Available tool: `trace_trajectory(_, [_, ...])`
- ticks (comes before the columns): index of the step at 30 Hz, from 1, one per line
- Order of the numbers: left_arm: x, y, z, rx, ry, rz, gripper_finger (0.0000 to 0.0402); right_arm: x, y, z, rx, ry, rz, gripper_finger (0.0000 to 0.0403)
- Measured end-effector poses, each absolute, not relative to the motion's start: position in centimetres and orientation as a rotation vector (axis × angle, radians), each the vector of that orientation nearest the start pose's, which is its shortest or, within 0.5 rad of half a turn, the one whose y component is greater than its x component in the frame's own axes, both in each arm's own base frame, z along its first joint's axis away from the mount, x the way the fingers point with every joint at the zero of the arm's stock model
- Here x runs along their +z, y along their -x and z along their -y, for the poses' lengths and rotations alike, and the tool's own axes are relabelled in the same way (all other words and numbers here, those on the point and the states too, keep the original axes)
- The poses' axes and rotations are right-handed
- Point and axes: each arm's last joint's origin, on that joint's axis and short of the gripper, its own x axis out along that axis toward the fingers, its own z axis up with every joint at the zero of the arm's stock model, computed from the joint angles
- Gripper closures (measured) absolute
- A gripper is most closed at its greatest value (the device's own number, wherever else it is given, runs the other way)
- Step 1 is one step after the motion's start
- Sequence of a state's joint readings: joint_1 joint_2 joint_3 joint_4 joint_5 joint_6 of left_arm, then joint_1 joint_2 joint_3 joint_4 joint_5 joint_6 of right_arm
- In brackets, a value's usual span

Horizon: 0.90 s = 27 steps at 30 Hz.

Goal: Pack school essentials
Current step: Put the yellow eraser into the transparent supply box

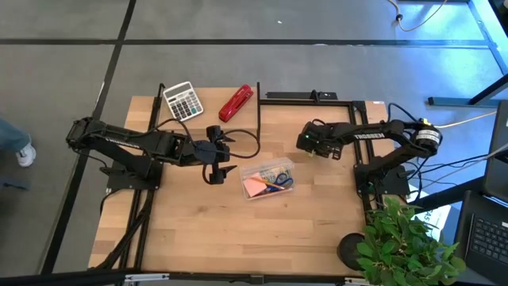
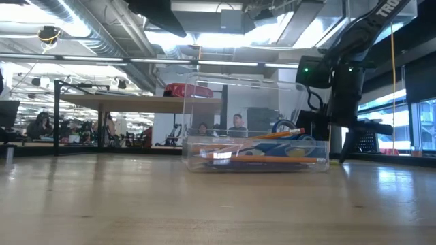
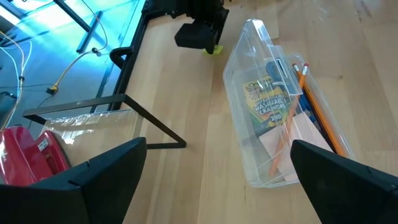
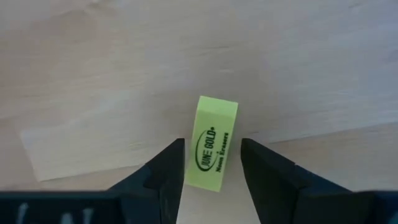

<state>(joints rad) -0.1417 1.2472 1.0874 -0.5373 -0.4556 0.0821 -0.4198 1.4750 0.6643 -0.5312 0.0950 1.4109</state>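
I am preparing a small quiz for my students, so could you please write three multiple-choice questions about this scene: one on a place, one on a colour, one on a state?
1. Where does the small yellow-green block eraser lie?
A. in a drawer
B. on the wooden table, between the right gripper's fingers
C. on the floor

2. What colour is the plastic stapler near the table's far edge?
A. blue
B. green
C. red

3. How do the left gripper's fingers stand?
A. wide open, holding nothing
B. shut on a pencil
C. shut on nothing

Answers:
1 B: the right wrist view shows the eraser flat on the wood with a dark finger on each side.
2 C: the high view shows it red.
3 A: the left wrist view shows the fingers far apart with nothing held between them.
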Motion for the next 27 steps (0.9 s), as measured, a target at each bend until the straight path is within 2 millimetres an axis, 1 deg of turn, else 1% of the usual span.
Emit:
trace_trajectory(4, [31.37, -25.85, 2.41, 0.273, -0.285, -0.682, 0.0008, 13.05, -20.97, 9.66, -1.34, -1.361, -0.837, 0.0241])
trace_trajectory(12, [31.38, -25.86, 2.41, 0.273, -0.285, -0.682, 0.0008, 12.96, -20.96, 9.67, -1.344, -1.36, -0.836, 0.0241])
trace_trajectory(18, [31.38, -25.86, 2.4, 0.274, -0.284, -0.682, 0.0008, 12.88, -20.8, 9.62, -1.402, -1.412, -0.81, 0.0241])
trace_trajectory(21, [31.37, -25.86, 2.4, 0.274, -0.284, -0.682, 0.0008, 12.88, -20.87, 9.64, -1.391, -1.411, -0.808, 0.0241])
trace_trajectory(27, [31.39, -25.86, 2.41, 0.274, -0.284, -0.682, 0.0008, 12.82, -20.74, 9.49, -1.364, -1.42, -0.864, 0.0241])
